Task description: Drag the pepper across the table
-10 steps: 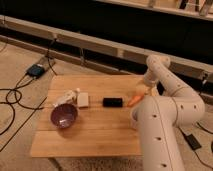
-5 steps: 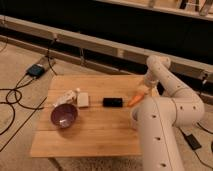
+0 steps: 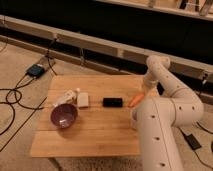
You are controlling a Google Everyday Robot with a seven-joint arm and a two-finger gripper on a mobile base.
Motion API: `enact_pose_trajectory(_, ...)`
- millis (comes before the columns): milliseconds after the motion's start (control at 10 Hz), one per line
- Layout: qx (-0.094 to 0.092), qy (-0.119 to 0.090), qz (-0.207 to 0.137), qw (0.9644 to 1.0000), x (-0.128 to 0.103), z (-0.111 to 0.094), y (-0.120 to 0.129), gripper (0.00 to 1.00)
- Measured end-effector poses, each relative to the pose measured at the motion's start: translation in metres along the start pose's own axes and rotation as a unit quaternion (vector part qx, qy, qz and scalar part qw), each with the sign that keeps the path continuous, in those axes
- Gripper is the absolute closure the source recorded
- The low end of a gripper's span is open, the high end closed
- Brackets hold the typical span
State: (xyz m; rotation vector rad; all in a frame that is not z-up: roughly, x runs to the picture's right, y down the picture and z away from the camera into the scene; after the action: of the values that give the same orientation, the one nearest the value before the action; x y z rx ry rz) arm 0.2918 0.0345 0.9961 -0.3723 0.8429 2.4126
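The arm (image 3: 167, 90) rises from a bulky white body at the near right, reaches away to a rounded elbow past the far right corner of the table (image 3: 95, 132), then bends back down toward the right edge of the top. The big near segment fills the lower right of the view and covers the table's near right corner. The gripper (image 3: 139, 96) hangs at the end of the down-turned link, over the right edge of the table, right at the pepper (image 3: 134, 101). Its jaws are clenched; it appears to pinch the pepper's far end, though the contact itself is too small to make out.

The pepper lies on the table close to the right edge, about midway between near and far sides, slanted with its thin tip pointing near-left. Just left of it, apart from it, lies a black block (image 3: 112, 102). Further left sits a small white box (image 3: 83, 100), and beside that a translucent cup (image 3: 64, 98) tipped on its side. A purple bowl (image 3: 63, 115) stands upright nearer the left, near corner. On the floor to the far left lie cables and a small dark device (image 3: 36, 70).
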Motion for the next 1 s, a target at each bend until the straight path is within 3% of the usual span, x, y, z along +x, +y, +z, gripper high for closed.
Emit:
enact_pose_trajectory(400, 0.0, -0.004, 0.004, 1.0, -0.007, -0.005, -0.005, 1.0)
enact_pose_trajectory(1000, -0.011, -0.027, 0.039, 0.9988, -0.039, -0.03, -0.024, 1.0)
